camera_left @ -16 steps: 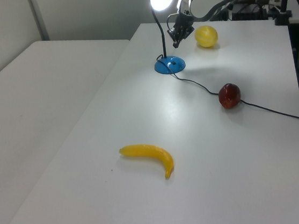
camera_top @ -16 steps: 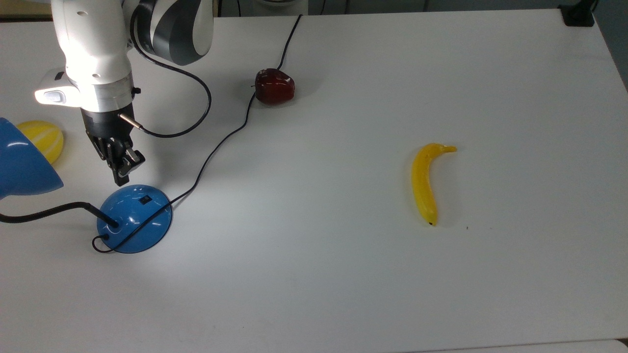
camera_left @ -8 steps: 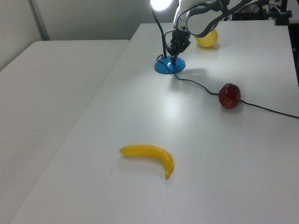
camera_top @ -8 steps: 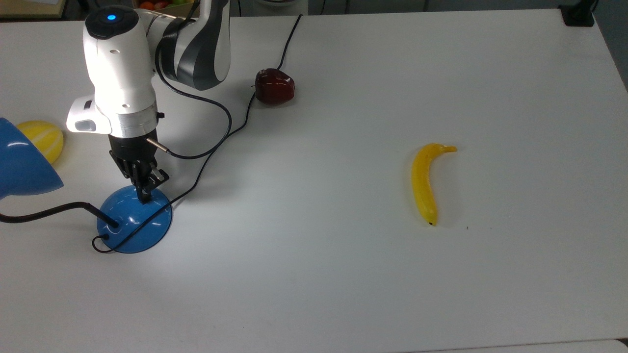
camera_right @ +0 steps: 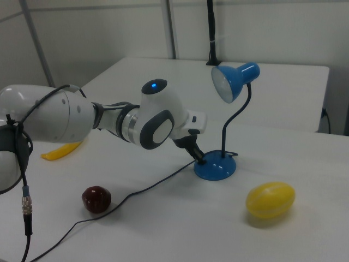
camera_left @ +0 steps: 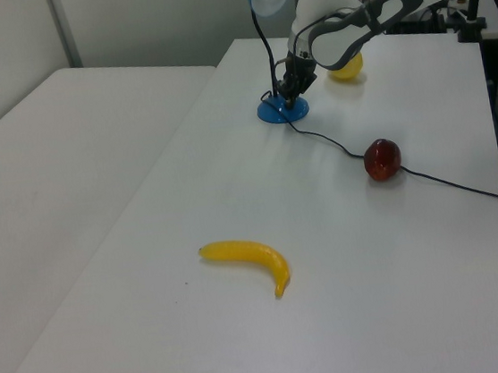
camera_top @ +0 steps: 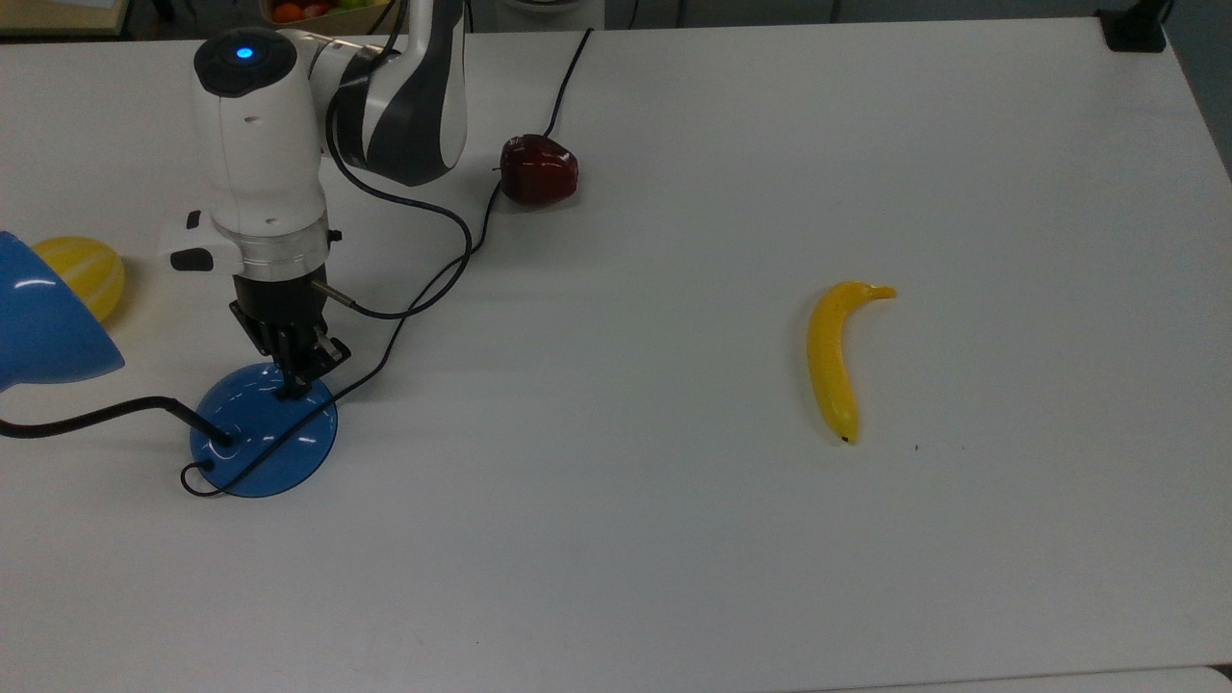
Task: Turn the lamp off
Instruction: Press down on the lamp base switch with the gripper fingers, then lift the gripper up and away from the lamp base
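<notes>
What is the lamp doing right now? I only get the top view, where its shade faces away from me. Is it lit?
Observer: In the right view the lamp shade faces the camera, and its inside looks dull, not glowing.
Operator: Is the gripper really on the base?
Observer: The right view shows the gripper slanting down, its tip against the upper side of the blue base.
Operator: And the yellow thing half behind the shade?
Observer: In the right view it is a whole yellow oval fruit, lying apart from the base.
</notes>
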Robot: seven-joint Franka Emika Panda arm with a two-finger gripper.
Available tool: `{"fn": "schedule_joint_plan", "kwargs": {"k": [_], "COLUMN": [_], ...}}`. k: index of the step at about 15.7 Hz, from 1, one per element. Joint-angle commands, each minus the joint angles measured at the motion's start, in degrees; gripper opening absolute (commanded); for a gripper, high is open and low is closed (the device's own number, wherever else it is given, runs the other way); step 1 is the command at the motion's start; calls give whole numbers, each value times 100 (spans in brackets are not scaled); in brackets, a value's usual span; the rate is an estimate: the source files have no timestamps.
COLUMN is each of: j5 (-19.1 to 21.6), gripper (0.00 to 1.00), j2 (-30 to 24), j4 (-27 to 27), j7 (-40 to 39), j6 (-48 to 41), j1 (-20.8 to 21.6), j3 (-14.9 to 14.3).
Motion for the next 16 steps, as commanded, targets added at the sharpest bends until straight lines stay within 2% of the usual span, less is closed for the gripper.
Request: {"fn": "schedule_joint_plan", "kwargs": {"k": [1, 7, 11, 15, 16], "j5": [-131, -131, -123, -79, -35], "gripper": [0, 0, 1, 17, 25], "j2": [31, -56, -653, -1514, -1733], "j4": [-320, -436, -418, -462, -514], "j7": [117, 117, 73, -321, -505], "j6": [56, -5, -776, -1972, -2227], "j1": [123, 140, 140, 149, 184], "j3": [-26, -26, -26, -9, -8]}}
